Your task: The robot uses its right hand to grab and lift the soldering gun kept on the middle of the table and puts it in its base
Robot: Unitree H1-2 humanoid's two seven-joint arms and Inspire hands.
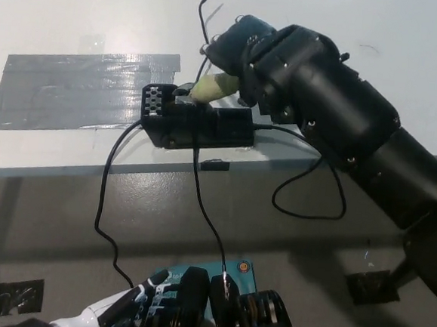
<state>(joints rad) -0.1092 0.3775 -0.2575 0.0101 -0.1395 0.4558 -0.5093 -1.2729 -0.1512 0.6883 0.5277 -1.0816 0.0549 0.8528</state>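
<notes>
Black right hand (239, 48), soldering gun (213, 87), base (195, 124)

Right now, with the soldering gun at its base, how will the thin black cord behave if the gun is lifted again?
Probably floppy: the cord hangs in a slack loop off the table edge, so it would trail after the soldering gun rather than resist. It may drag lightly on the black base. The right hand covers the gun's rear, so its attachment is unclear.

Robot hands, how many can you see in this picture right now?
2. The black right hand is over the table, at the yellowish soldering gun above its black base. The white left hand rests at the bottom left, below the table edge.
</notes>
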